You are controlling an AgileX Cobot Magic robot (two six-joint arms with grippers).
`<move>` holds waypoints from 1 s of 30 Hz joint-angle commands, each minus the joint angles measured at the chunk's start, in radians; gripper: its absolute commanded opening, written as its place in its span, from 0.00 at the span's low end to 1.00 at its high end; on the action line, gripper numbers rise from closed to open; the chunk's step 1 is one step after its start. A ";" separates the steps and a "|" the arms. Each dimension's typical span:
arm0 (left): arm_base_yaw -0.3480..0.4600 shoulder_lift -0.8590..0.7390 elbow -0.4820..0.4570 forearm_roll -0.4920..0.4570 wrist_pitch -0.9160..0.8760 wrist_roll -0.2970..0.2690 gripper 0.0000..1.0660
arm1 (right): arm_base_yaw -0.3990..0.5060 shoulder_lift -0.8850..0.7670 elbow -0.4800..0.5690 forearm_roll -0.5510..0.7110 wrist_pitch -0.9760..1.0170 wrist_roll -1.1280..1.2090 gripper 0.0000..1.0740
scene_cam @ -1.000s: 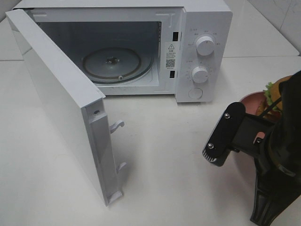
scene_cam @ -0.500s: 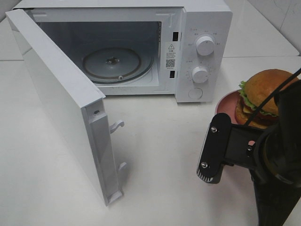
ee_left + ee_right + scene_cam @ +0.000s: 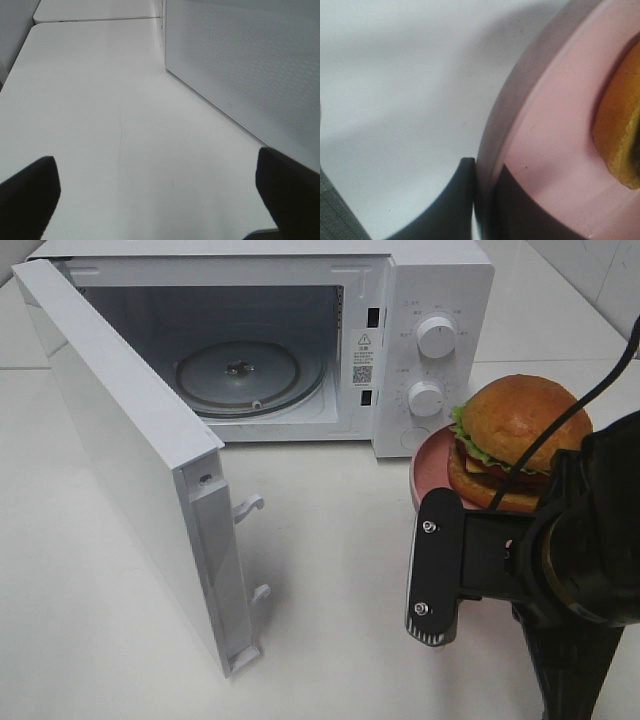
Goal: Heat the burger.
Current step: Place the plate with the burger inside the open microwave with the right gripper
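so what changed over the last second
The right end effector, shut on the rim of the pink plate, carried it and the burger leftward toward the microwave. The microwave, its open door and turntable stayed put.

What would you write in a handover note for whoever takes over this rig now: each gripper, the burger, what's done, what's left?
Left gripper: open, holding nothing.
Right gripper: shut on the rim of the pink plate.
Burger: on that plate, in front of the knobs of the microwave.
Done: door open, plate gripped.
Left: set plate on the turntable, close door, start heating.
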 commanded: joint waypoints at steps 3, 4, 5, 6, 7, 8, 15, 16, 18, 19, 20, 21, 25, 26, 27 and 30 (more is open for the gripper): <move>-0.001 -0.021 0.000 0.001 -0.009 -0.003 0.94 | 0.005 -0.008 0.002 -0.065 -0.039 -0.075 0.01; -0.001 -0.021 0.000 0.001 -0.009 -0.003 0.94 | 0.005 -0.008 0.002 -0.065 -0.056 -0.093 0.01; -0.001 -0.021 0.000 0.001 -0.009 -0.003 0.94 | 0.005 -0.008 0.002 -0.065 -0.056 -0.093 0.01; -0.001 -0.021 0.000 0.001 -0.009 -0.003 0.94 | 0.005 -0.008 0.002 -0.065 -0.071 -0.118 0.01; -0.001 -0.021 0.000 0.001 -0.009 -0.003 0.94 | 0.005 -0.008 0.002 -0.065 -0.076 -0.126 0.01; -0.001 -0.021 0.000 0.001 -0.009 -0.003 0.94 | 0.005 -0.008 0.002 -0.065 -0.076 -0.126 0.01; -0.001 -0.021 0.000 0.001 -0.009 -0.003 0.94 | 0.005 -0.008 0.002 -0.097 -0.122 -0.192 0.01; -0.001 -0.021 0.000 0.001 -0.009 -0.003 0.94 | 0.005 -0.008 0.002 -0.097 -0.122 -0.192 0.01; -0.001 -0.021 0.000 0.001 -0.009 -0.003 0.94 | 0.005 -0.008 0.002 -0.102 -0.156 -0.237 0.01; -0.001 -0.021 0.000 0.001 -0.009 -0.003 0.94 | 0.005 -0.008 0.002 -0.102 -0.156 -0.237 0.01; -0.001 -0.021 0.000 0.001 -0.009 -0.003 0.94 | 0.005 -0.008 0.002 -0.102 -0.172 -0.273 0.01; -0.001 -0.021 0.000 0.001 -0.009 -0.003 0.94 | 0.005 -0.008 0.002 -0.102 -0.172 -0.273 0.01; -0.001 -0.021 0.000 0.001 -0.009 -0.003 0.94 | 0.005 -0.008 0.002 -0.109 -0.188 -0.371 0.01; -0.001 -0.021 0.000 0.001 -0.009 -0.003 0.94 | 0.005 -0.008 0.002 -0.109 -0.188 -0.391 0.01; -0.001 -0.021 0.000 0.001 -0.009 -0.003 0.94 | 0.005 -0.008 0.002 -0.109 -0.188 -0.391 0.01; -0.001 -0.021 0.000 0.001 -0.009 -0.003 0.94 | 0.005 -0.008 -0.003 -0.100 -0.188 -0.420 0.01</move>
